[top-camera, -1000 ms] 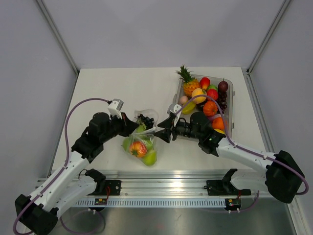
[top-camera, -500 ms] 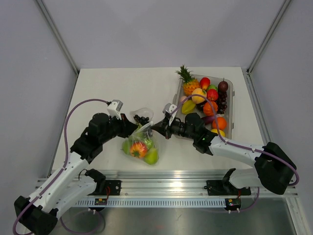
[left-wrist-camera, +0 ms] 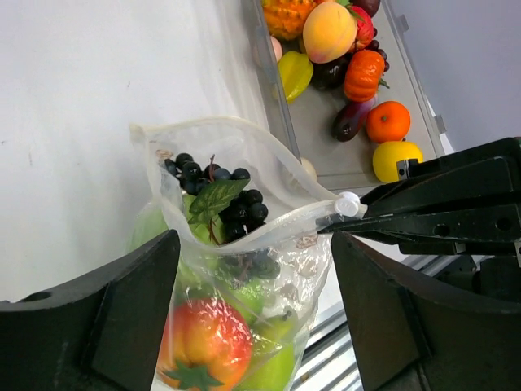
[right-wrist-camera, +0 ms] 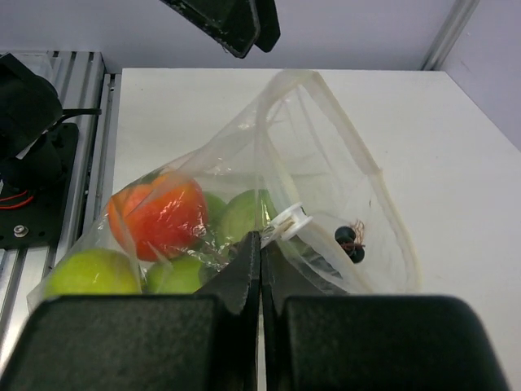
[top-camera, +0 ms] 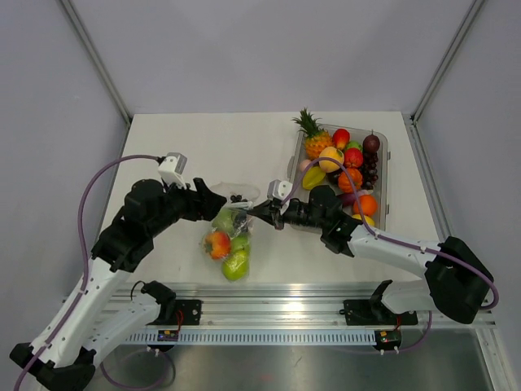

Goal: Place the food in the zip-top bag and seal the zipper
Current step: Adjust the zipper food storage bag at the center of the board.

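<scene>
Roughly at the middle of the table (top-camera: 187, 147), a touch toward 7 o'clock in the top view, lies the bag (top-camera: 230, 236), its closed bottom pointing to 6 o'clock and its mouth to 12. The mouth gapes in a wide loop, so the two sides of the zipper strip (left-wrist-camera: 285, 218) stand apart along most of their length. Inside sit a red-orange fruit (top-camera: 216, 243), green apples (top-camera: 236, 262) lower down, and dark grapes (left-wrist-camera: 220, 191) with a leaf right at the mouth. The right gripper (right-wrist-camera: 259, 244) reaches in from 3 o'clock of the bag. Its fingers are pinched tight together on the bag's rim, just beside the white slider tab (right-wrist-camera: 289, 220) (whether they touch the tab itself I cannot tell). The left gripper (top-camera: 213, 204) hangs at 9 o'clock of the mouth with its fingers spread wide, gripping nothing; in its wrist view the bag shows through the gap between them. Over at 2 o'clock of the table stands the tray (top-camera: 385, 179), holding a pineapple (top-camera: 312, 134), a peach (left-wrist-camera: 330, 31), a small pumpkin (left-wrist-camera: 363, 75), an orange (left-wrist-camera: 387, 120) and other pieces.
</scene>
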You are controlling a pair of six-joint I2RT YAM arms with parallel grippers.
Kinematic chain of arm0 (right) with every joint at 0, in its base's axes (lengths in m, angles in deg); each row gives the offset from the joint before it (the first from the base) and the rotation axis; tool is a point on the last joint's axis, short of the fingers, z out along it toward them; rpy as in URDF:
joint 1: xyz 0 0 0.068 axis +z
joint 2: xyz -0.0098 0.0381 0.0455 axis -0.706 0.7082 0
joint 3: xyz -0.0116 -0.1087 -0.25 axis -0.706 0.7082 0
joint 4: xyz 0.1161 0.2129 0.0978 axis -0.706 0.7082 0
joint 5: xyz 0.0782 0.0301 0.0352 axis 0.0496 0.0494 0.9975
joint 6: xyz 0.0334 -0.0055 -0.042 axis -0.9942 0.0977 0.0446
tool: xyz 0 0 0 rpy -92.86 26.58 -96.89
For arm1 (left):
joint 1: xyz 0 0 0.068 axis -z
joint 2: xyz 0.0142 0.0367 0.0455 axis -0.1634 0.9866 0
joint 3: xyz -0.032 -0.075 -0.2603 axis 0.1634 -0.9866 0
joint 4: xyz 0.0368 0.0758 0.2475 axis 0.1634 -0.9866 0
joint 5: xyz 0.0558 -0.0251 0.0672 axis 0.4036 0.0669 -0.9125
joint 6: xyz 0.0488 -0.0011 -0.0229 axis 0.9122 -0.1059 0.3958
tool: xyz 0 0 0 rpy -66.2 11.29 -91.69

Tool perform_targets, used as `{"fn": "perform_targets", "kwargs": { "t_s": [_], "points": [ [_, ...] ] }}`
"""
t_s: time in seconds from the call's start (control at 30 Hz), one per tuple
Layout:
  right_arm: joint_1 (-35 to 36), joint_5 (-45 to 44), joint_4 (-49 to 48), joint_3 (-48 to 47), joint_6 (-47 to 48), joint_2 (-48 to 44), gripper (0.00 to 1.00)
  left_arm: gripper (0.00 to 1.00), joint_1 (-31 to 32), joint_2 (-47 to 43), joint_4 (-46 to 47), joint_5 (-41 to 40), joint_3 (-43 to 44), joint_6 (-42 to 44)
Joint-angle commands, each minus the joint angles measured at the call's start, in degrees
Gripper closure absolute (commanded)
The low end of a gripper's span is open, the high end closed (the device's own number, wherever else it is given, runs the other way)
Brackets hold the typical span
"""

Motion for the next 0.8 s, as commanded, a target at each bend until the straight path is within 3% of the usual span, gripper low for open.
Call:
{"fn": "perform_targets", "kwargs": {
  "t_s": [0.0,0.13,0.4,0.43,0.57,0.7,0.77],
  "points": [
    [0.49,3.8,-2.64,-3.62,3.66,-1.55,1.0,0.25,0.28,0.34,-2.41,-2.22,3.75,1.57],
    [0.49,4.95,-0.26,-4.06,4.89,-2.16,1.0,0.27,0.28,1.91,-1.63,0.67,6.66,6.13],
    [0.49,8.55,5.8,-5.91,6.73,-4.44,1.0,0.33,0.28,8.77,7.25,16.31,10.96,17.99],
    [0.49,9.34,6.5,-6.26,6.82,-4.71,1.0,0.33,0.28,9.39,7.6,22.07,11.49,19.4],
    [0.49,10.92,11.59,-7.31,8.75,-6.29,1.0,0.32,0.28,13.07,8.31,31.96,13.08,28.17],
    [0.49,11.54,14.06,-8.11,9.81,-7.35,1.0,0.32,0.28,15.45,4.72,34.34,14.13,33.99],
    [0.4,11.89,15.29,-8.37,10.33,-7.61,1.0,0.33,0.19,16.24,2.08,30.49,15.18,36.01]
  ]
}}
